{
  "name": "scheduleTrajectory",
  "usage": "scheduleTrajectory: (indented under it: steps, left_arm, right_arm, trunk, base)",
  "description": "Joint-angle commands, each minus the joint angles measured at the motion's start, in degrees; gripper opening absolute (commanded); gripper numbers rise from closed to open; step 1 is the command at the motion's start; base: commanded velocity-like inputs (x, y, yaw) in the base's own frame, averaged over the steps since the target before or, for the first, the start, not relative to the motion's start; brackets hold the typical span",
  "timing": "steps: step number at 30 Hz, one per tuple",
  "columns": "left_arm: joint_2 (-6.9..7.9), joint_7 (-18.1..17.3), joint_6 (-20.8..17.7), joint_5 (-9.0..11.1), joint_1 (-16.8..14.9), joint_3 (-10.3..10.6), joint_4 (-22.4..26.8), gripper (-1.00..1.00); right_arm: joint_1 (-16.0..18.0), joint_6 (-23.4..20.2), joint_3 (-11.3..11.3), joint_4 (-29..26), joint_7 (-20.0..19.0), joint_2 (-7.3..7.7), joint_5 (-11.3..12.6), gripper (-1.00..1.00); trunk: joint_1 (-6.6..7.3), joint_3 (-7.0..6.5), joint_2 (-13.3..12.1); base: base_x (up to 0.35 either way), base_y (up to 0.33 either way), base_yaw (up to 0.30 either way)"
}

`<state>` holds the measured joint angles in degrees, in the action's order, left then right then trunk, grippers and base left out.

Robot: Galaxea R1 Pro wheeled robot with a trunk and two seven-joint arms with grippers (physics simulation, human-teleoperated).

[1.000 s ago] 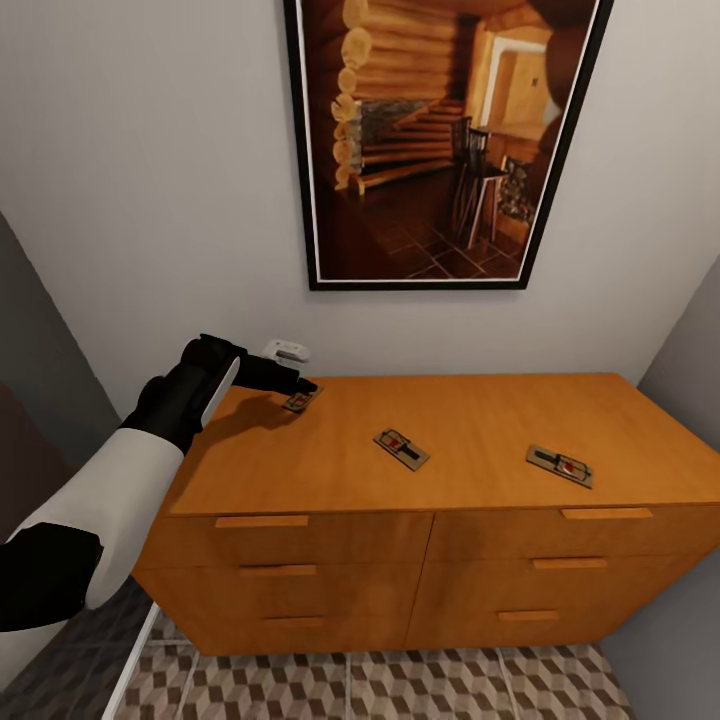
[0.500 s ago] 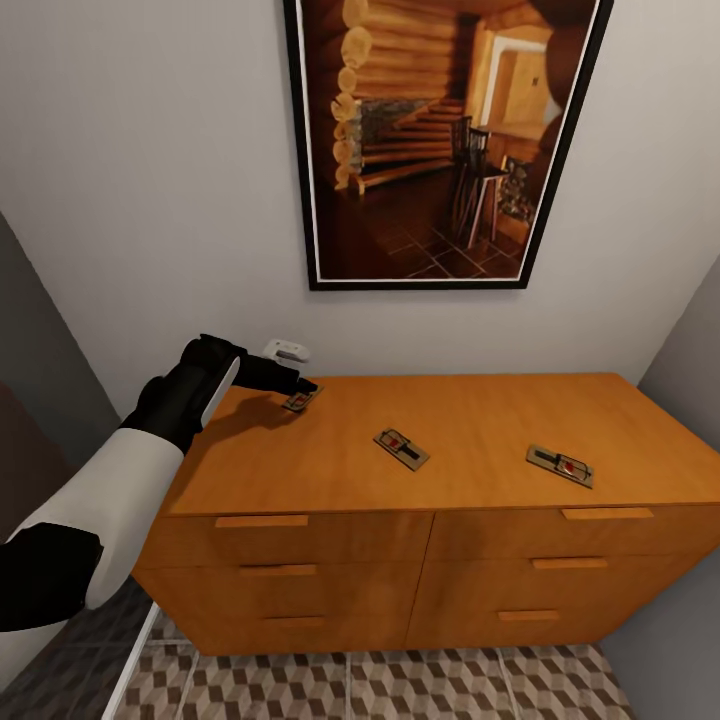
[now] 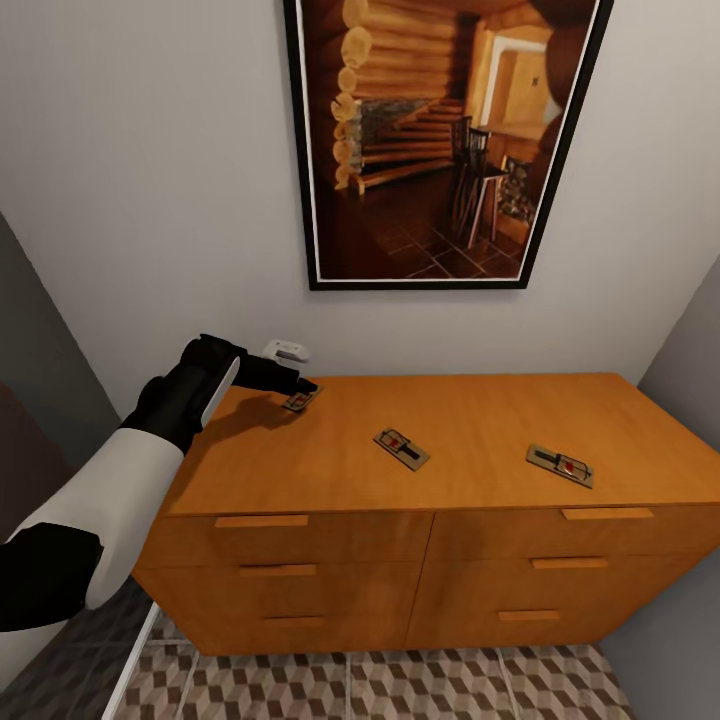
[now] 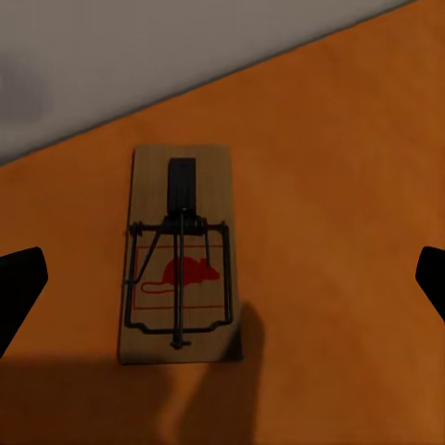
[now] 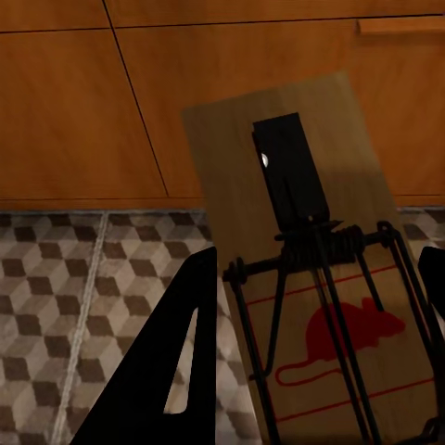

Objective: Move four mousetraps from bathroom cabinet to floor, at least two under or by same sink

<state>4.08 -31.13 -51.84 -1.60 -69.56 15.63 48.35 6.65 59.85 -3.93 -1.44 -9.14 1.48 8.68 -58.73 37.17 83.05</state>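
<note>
Head camera above cabinet [image 3: 420,440]; wrist cameras close on mousetraps [image 4: 178,255].

We count four mousetraps. Three lie on the cabinet [image 3: 480,440] top: one mousetrap [image 3: 299,400] right at the tips of the left gripper [image 3: 300,384], between its spread fingers in the left wrist view, a second trap [image 3: 401,448] further off to that gripper's right, and a third trap [image 3: 559,465] further right again. The fourth trap [image 5: 315,278] sits between the fingers of the right gripper [image 5: 315,371]. We count one cabinet, six drawer handles [image 3: 262,521], two grippers and one framed picture [image 3: 440,140].
</note>
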Motion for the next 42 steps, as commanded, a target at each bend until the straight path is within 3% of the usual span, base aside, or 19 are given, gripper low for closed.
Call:
scheduleTrajectory:
  steps: [1,27,42]
  left_arm:
    - [0.03,-0.24,-0.20,-0.20,-0.05,0.12,0.04,1.00]
    - [-0.12,-0.16,-4.66,-0.42,-0.05,-0.33,0.09,1.00]
    - [-0.06,-0.16,-5.03,-0.42,-0.05,-0.24,0.04,1.00]
  right_arm:
    - [0.03,0.15,-0.39,0.03,-0.54,0.01,0.73,-1.00]
    - [0.03,0.15,-0.38,0.03,-0.53,0.01,0.73,-1.00]
    - [0.03,0.15,-0.40,0.04,-0.52,-0.05,0.73,-1.00]
  trunk:
    - [0.00,0.05,0.03]
    - [0.00,0.05,0.03]
    - [0.00,0.05,0.03]
  base:
    - [0.000,0.000,0.000]
    - [0.000,0.000,0.000]
    - [0.000,0.000,0.000]
